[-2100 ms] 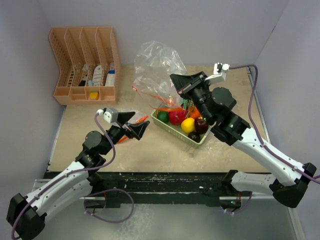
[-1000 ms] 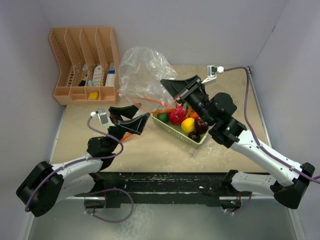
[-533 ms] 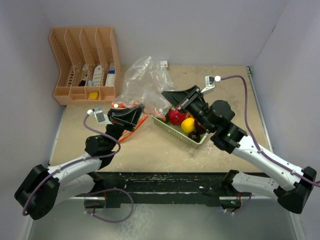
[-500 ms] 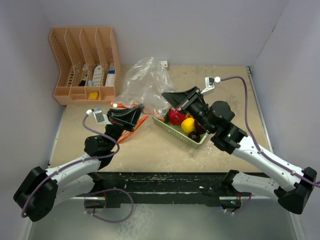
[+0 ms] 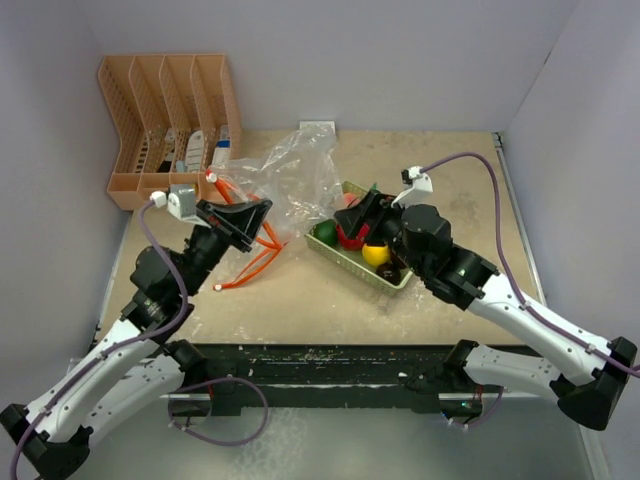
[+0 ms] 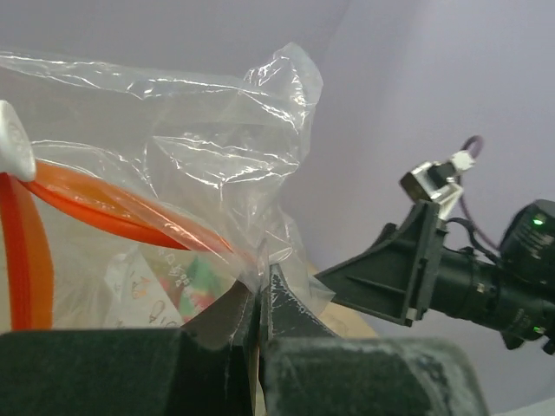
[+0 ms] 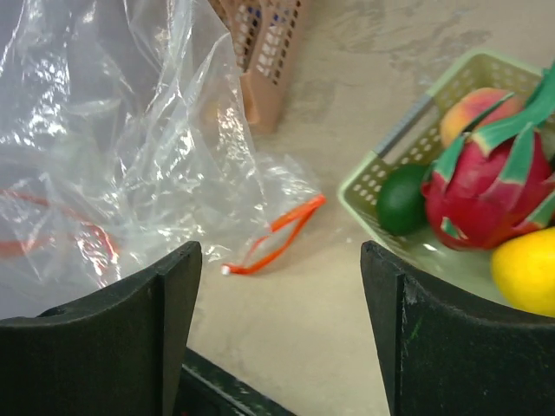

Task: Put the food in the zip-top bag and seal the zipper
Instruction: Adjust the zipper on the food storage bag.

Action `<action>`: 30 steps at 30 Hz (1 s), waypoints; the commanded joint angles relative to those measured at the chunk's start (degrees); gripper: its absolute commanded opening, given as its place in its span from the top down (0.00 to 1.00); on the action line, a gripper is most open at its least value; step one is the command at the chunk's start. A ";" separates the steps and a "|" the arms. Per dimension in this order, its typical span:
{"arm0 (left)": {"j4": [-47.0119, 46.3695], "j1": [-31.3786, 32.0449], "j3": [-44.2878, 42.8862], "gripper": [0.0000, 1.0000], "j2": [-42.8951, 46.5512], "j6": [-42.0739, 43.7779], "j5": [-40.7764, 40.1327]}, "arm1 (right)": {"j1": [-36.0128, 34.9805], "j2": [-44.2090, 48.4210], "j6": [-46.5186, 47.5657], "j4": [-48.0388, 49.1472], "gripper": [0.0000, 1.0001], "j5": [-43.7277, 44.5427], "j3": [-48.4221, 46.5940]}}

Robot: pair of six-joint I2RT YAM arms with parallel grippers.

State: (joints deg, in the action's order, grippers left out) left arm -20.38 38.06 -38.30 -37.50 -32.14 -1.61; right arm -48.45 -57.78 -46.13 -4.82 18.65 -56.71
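The zip-top bag (image 5: 292,172) hangs from my left gripper, and its orange-red zipper (image 5: 252,266) loops out onto the table. My left gripper (image 5: 258,210) is shut on a fold of the clear film (image 6: 260,260) just under the zipper (image 6: 113,204), near the white slider (image 6: 12,149). The food sits in the pale green tray (image 5: 345,262): a red dragon fruit (image 7: 486,191), a green lime (image 7: 401,199), a yellow lemon (image 7: 525,270) and a peach (image 7: 475,109). My right gripper (image 7: 279,251) hangs open with nothing in it, between the bag (image 7: 113,147) and the tray (image 7: 375,178).
An orange slotted organizer (image 5: 170,125) holding small items stands at the back left. The zipper's loose end (image 7: 276,236) lies on the table below my left gripper. Purple walls close in the back and both sides.
My right gripper let go of the bag, opened and sank toward the tray. The bag stayed held up. My left gripper shut on the bag's film and drew it up and left.
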 commanded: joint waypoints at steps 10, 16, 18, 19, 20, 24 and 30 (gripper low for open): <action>33.54 0.24 -14.37 1.00 -11.52 2.15 -15.28 | -4.26 0.51 22.60 0.97 0.27 -2.35 -4.13; 30.63 0.25 -14.64 1.00 -14.00 0.60 -15.13 | -6.17 -2.28 25.39 8.44 0.28 -11.56 -3.41; 29.87 0.22 -15.27 1.00 -14.94 -0.13 -14.71 | -7.62 -4.14 24.42 11.95 0.28 -11.31 -2.95; 29.54 0.24 -15.61 1.00 -15.39 -0.66 -14.35 | -8.00 -4.85 24.04 14.00 0.28 -10.75 -2.26; 29.03 0.20 -15.75 1.00 -15.75 -1.15 -13.79 | -8.20 -5.63 23.60 15.91 0.28 -10.36 -1.61; 27.07 0.25 -15.84 1.00 -16.32 -2.91 -11.78 | -9.15 -9.76 23.34 20.71 0.29 -10.22 -1.48; 26.41 0.24 -15.83 1.00 -16.61 -4.49 -11.49 | -12.88 -14.66 25.58 23.04 0.29 -8.11 -3.45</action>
State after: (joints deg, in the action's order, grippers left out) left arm 9.85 38.06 -51.57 -54.19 -34.33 -14.02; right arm -58.96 -71.11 -22.79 12.21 9.47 -57.93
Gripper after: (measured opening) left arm 0.008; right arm 0.713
